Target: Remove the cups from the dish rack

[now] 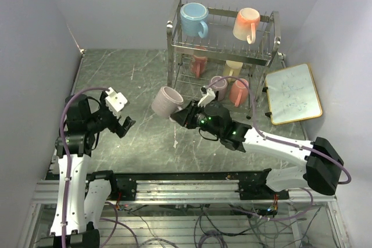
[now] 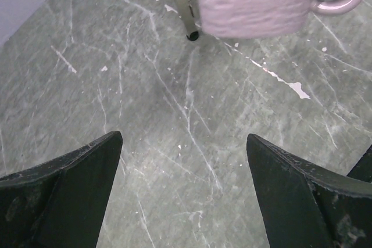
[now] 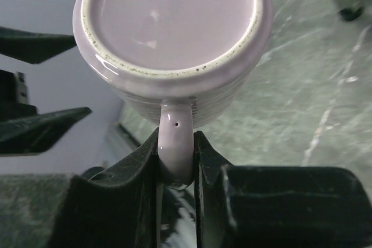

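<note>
The chrome dish rack (image 1: pixel 174 33) stands at the back of the table. A light blue cup (image 1: pixel 193 18) and a peach cup (image 1: pixel 246 23) sit on its top tier. Pink (image 1: pixel 199 62), pale yellow (image 1: pixel 233 68), mauve (image 1: pixel 219 87) and salmon (image 1: pixel 239 92) cups sit on the lower tier. My right gripper (image 1: pixel 181 114) is shut on the handle (image 3: pixel 175 137) of another mauve cup (image 1: pixel 166 101), held on its side in front of the rack's left post, base (image 3: pixel 174 21) toward the wrist camera. My left gripper (image 1: pixel 125 125) is open and holds nothing. It hangs over bare table, left of that cup (image 2: pixel 256 1).
A gold-framed whiteboard (image 1: pixel 293 93) lies right of the rack. The rack's front left leg (image 2: pixel 185 13) shows just behind the held cup. My left gripper's fingers (image 3: pixel 40 126) appear at the left edge of the right wrist view. Walls close in on both sides.
</note>
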